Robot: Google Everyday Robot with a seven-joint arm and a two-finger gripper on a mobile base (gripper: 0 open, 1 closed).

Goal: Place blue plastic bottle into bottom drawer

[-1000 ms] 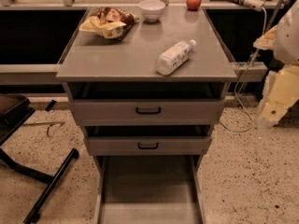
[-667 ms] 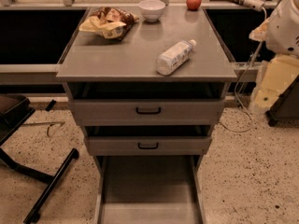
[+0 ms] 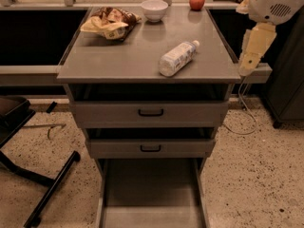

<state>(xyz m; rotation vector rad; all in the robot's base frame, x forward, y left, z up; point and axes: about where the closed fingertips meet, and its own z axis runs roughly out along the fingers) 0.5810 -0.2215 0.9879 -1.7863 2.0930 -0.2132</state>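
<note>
The blue plastic bottle lies on its side on the grey cabinet top, right of centre, with its white cap pointing to the back right. The bottom drawer is pulled out at floor level and nothing lies in it. My gripper hangs from the white arm at the right and points down beside the top's right edge. It is to the right of the bottle, apart from it, and holds nothing that I can see.
A white bowl, a red apple and a crumpled snack bag sit at the back of the top. Two upper drawers with black handles are slightly out. A black chair base stands on the left, and a cable lies on the floor at the right.
My arm and gripper have moved to the left at about the same height, towards the cabinet top's right edge. The bottle has not moved.
</note>
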